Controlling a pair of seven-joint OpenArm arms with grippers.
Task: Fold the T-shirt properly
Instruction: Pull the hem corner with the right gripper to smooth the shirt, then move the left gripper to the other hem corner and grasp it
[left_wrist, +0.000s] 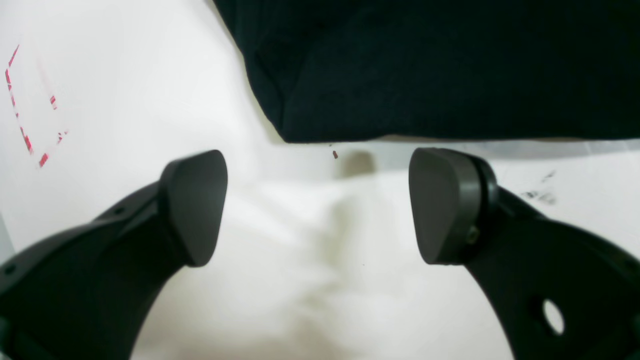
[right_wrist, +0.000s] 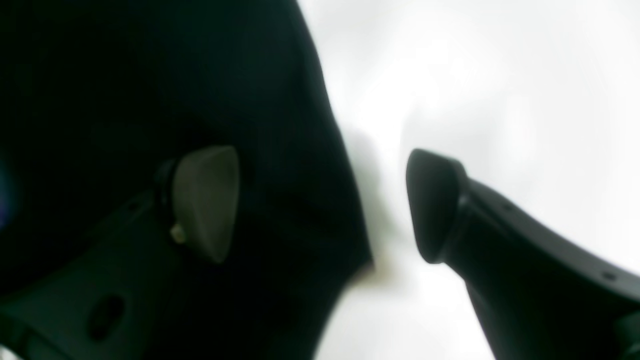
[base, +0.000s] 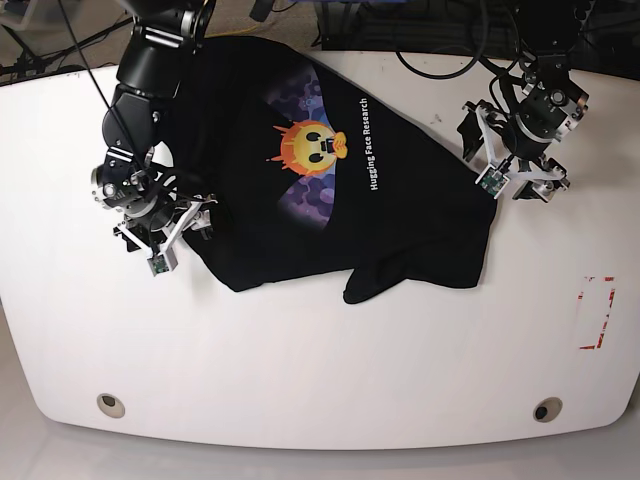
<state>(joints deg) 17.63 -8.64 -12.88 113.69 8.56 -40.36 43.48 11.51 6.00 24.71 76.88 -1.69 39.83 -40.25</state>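
Two dark finger pads fill the bottom of the left wrist view, standing wide apart with only bare white table (left_wrist: 310, 280) between them; the left gripper (left_wrist: 318, 207) holds nothing. Just past its tips lies a straight edge of the black T-shirt (left_wrist: 450, 65), well below the pads and not touching them. Faint red marks (left_wrist: 30, 100) show on the table off to one side.

On the right wrist view the right gripper (right_wrist: 322, 205) is also spread wide. One pad sits over the dark cloth, the other over the white surface, and the shirt's curved edge runs down between them; whether the pad over the cloth touches it is too blurred to tell. Nothing is pinched.

From the base view the shirt (base: 320, 185) lies mostly flat across the middle and far part of the table, rumpled rather than neat. Its print faces up: an orange-yellow smiling face (base: 312, 146) over purple shapes, with a line of white text (base: 365, 145) beside it. A sleeve or corner is tucked over along the near edge, making a lump. Each gripper sits at an opposite side edge of the shirt.
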